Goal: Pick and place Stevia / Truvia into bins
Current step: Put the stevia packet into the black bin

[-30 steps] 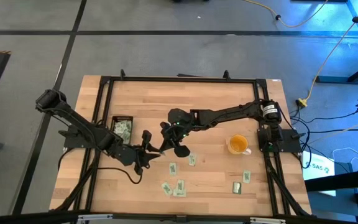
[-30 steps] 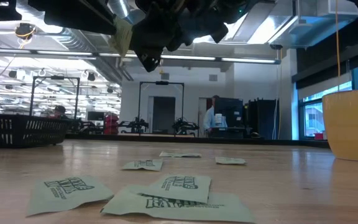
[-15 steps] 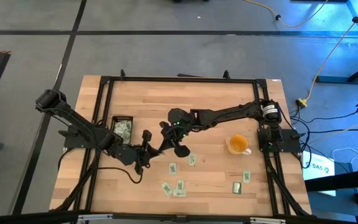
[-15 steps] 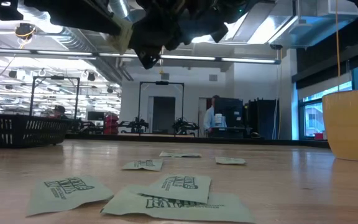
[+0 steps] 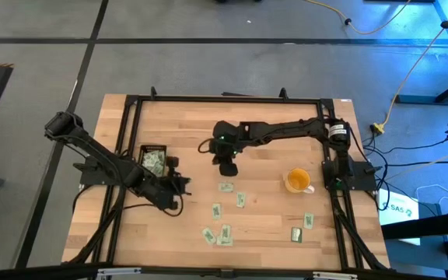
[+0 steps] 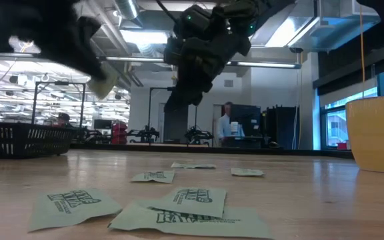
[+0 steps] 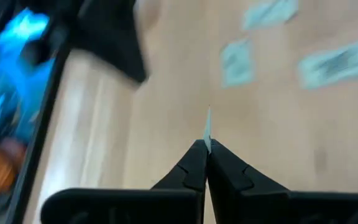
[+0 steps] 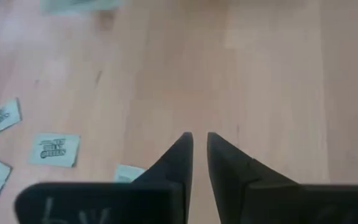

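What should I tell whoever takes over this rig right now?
Left tool: shut on a sachet, held above the table near the black bin.
Right tool: slightly open, empty, above mid-table.
Done: many sachets already lie in the bin.
Left: drop the held sachet into the bin, then clear the loose sachets on the wood, including those near the yellow cup.

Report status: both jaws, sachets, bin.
Left gripper shut on a sachet. Right gripper open, empty. Bin partly filled. Path unobstructed.
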Tool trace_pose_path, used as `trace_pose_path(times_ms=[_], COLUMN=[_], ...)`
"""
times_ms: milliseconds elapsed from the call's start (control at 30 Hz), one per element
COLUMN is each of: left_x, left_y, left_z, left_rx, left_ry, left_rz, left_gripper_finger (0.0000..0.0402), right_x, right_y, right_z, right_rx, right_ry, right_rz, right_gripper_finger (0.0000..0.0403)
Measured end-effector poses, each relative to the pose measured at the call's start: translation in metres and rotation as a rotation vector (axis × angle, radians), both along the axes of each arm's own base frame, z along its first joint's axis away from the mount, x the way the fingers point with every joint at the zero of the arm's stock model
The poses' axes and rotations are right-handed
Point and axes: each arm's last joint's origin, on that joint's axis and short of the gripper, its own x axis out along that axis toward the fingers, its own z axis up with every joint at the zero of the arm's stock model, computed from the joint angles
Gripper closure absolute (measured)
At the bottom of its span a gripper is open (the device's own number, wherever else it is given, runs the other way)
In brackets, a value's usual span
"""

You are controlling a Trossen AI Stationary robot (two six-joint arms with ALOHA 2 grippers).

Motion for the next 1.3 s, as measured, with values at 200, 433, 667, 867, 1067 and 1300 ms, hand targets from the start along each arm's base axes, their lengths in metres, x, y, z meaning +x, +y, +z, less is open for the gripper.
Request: trace_pose_path(times_ms=[200,433,667,867,1067,1300], left_x=[-0.019,-0.042,-0.051,-0.042,-0.036,-0.033], left_y=[0.016,0.035,0.049,0.056,0.059,0.06], left_z=[-0.009,-0.015,-0.018,-0.034,-0.049,-0.056], left_rx=[-0.001,-0.048,-0.1,-0.07,-0.013,-0.032], left_ry=[0.043,0.145,0.24,0.368,0.47,0.523], left_rz=[0.291,0.584,0.809,0.903,0.926,0.95], left_gripper_finger=[0.0398,0.0398,0.0398,0.0398,0.0398,0.0374], right_x=[0.0,0.0,0.0,0.0,0.0,0.0], right_y=[-0.001,0.002,0.002,0.002,0.002,0.002], right_z=[0.0,0.0,0.0,0.0,0.0,0.0], right_rx=[-0.009,-0.024,-0.028,-0.028,-0.027,-0.027], right_ry=[-0.002,-0.008,-0.01,-0.01,-0.009,-0.009], right_rz=[0.009,0.035,0.04,0.039,0.038,0.038], right_gripper_finger=[0.0351,0.035,0.035,0.035,0.035,0.035])
